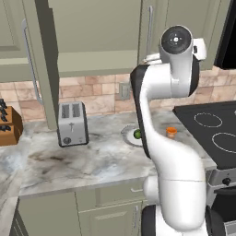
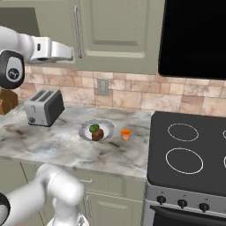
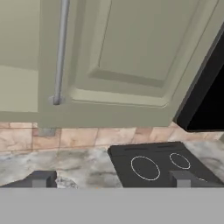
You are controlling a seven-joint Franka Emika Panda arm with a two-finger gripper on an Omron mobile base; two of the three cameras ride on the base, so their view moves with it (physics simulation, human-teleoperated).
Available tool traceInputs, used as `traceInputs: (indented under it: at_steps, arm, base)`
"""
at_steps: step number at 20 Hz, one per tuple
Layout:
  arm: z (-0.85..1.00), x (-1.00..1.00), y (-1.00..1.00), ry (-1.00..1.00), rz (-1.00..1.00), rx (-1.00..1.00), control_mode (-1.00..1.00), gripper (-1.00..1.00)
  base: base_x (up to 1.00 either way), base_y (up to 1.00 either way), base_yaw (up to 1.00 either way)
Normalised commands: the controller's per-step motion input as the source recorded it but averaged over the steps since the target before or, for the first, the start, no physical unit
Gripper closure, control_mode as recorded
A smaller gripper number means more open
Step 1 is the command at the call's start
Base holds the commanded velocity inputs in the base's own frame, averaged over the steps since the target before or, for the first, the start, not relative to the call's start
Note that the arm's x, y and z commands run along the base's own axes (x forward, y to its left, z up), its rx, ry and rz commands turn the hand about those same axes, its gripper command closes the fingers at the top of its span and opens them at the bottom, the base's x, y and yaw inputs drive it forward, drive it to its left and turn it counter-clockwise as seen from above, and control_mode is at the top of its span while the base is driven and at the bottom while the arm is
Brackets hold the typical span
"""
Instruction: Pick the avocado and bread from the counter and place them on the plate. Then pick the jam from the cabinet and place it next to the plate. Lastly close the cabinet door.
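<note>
At the far left of my left base view a knife block [image 1: 6,123] sits on the marble counter [image 1: 69,161], then the open cabinet door [image 1: 46,60] edge-on above it, then a silver toaster [image 1: 72,123] under the cabinet [image 1: 97,32].

In the right base view's middle, the plate [image 2: 96,130] carries the avocado [image 2: 94,128] with the bread [image 2: 98,134] touching it in front; the jam [image 2: 126,134] stands just beside the plate, on its right. A tan tiled backsplash [image 2: 132,95] with a wall outlet [image 2: 103,86] runs behind. Rightmost is the black stove [image 2: 190,150].

The gripper [image 3: 111,179] is up near the closed cabinet fronts — fingers [image 3: 41,178] spread wide, nothing between them.
</note>
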Motion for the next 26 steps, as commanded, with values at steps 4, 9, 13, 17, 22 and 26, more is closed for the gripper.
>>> traceInputs:
  at_steps: [4,9,13,17,22,26]
  arm:
    - [-0.21,-1.0,0.29,0.09,0.08,0.0,-1.0,-1.0]
    - [-0.48,-1.0,0.21,-0.18,0.14,0.01,-1.0,-1.0]
    - [-0.2,-1.0,0.18,-0.33,0.19,0.03,-1.0,-1.0]
    - [-0.18,-0.99,0.19,-0.35,0.19,0.02,-1.0,-1.0]
    - [-0.04,-0.69,0.48,-0.29,0.17,0.05,-1.0,-1.0]
    - [-0.06,-0.47,0.84,-0.22,0.16,0.03,-1.0,-1.0]
  base:
    - [0.0,0.0,0.0]
    - [0.0,0.0,0.0]
    - [0.0,0.0,0.0]
    - [0.0,0.0,0.0]
    - [0.0,0.0,0.0]
    - [0.0,0.0,0.0]
